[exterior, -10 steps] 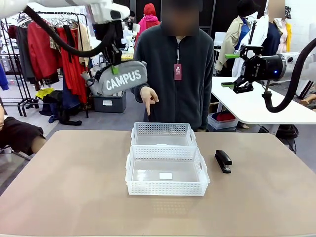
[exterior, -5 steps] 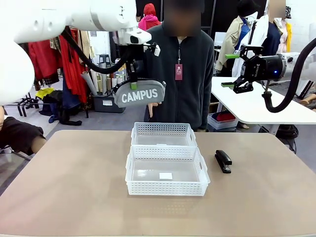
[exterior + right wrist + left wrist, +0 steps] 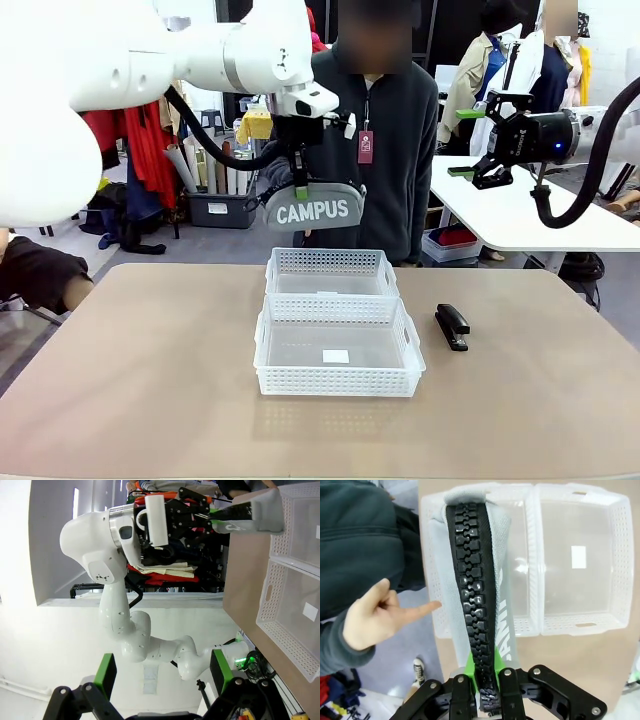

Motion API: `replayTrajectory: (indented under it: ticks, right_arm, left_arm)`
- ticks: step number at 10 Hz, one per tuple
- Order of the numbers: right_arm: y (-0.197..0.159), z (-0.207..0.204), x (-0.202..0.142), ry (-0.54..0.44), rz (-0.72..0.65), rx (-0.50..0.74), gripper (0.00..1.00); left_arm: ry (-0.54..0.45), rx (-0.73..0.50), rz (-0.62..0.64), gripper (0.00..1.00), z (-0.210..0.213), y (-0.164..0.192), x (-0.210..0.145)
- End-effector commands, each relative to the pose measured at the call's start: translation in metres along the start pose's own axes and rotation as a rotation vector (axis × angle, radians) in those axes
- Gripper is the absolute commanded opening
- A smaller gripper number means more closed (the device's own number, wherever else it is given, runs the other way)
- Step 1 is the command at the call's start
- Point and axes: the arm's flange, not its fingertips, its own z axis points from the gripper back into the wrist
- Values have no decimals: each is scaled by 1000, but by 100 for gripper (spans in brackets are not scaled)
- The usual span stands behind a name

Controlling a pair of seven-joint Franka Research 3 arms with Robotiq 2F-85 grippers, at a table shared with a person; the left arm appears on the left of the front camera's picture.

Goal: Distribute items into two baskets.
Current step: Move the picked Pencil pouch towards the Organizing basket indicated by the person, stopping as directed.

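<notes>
It looked like a robotics lab set up in an open hall. A large white robot arm [image 3: 150, 60] reached in from ten o'clock over a plain brown work table [image 3: 150, 350]. At twelve o'clock a person [image 3: 385, 190] stood wearing a badge [image 3: 360, 145] on a lanyard. Behind, at nine o'clock, red garments [image 3: 140, 160] hung on a rail above a grey storage bin [image 3: 222, 208] on bare floor. At three o'clock stood a white table [image 3: 520, 215] with a pale crate of red cloth [image 3: 455, 238] beneath it.
</notes>
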Motion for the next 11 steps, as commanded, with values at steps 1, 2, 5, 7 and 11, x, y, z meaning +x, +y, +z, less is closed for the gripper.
replayTrajectory:
  ticks: [1,2,5,7,11]
  right_arm:
    - [2,0,0,2,1,-4,100]
    - [2,0,0,2,1,-4,100]
    - [2,0,0,2,1,-4,100]
    - [2,0,0,2,1,-4,100]
    - [2,0,0,2,1,-4,100]
  left_arm:
    - [13,13,-62,0,-5,2,5]
    - [13,3,-80,0,-13,1,10]
    - [10,-15,-112,0,-28,-1,21]
    - [15,-22,-120,0,-37,3,25]
    - [22,-51,-129,0,-52,4,32]
